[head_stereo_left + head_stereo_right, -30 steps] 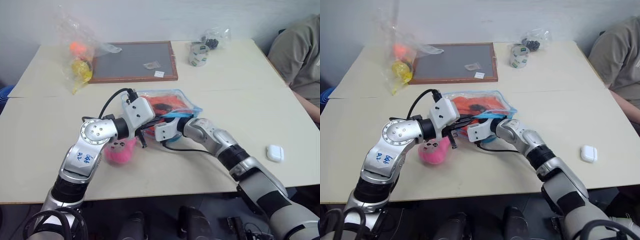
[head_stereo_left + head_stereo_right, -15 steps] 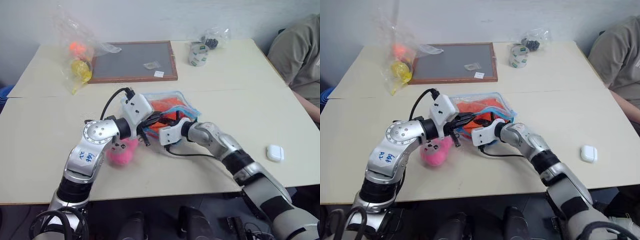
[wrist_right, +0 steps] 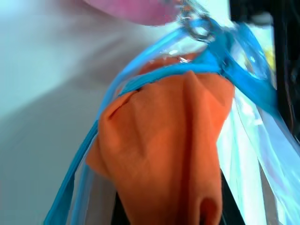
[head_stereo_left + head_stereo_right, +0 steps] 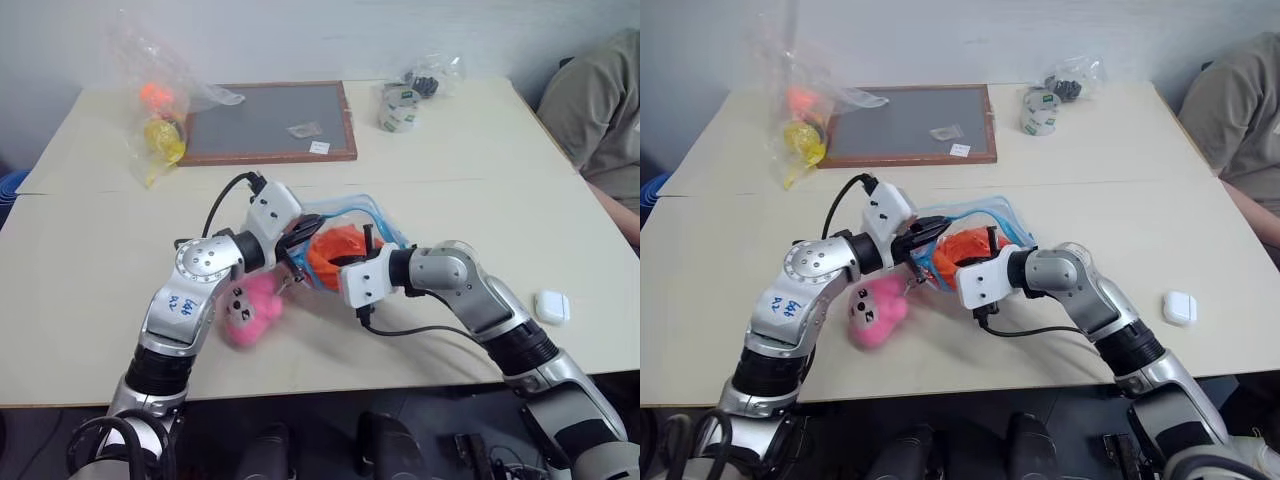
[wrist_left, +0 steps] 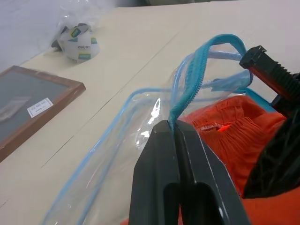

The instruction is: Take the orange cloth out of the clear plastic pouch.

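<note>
A: Left eye view is giving us the whole table (image 4: 100, 240). We are standing at its near edge, and we are holding the clear plastic pouch (image 4: 345, 215) up off the surface, near the middle in front of us. Why is it lifted like this?

B: We judge it is so the mouth is facing our right arm. Our left gripper (image 5: 174, 132) is pressing its fingers fully together on the blue trim of the pouch opening, so the pouch is not sliding away while the other arm is pulling.

A: And the right gripper (image 4: 340, 262)?

B: Its fingers are closing tightly on a fold of the orange cloth (image 3: 164, 154). The cloth is bunching at the pouch mouth, partly outside and partly inside between the blue edges, so we think the task is about half done.

A: The pink plush toy (image 4: 248, 312) is lying on the table just beside our left arm. In the right wrist view a metal ring sits at the blue trim next to something pink, so the toy may be hanging from the pouch.

B: For writing: blue handwritten marks are showing on the left arm's round joint (image 4: 180, 305), but we cannot read them. The tape roll (image 5: 77, 43) at the far side is carrying a printed label, also too small to read.
</note>
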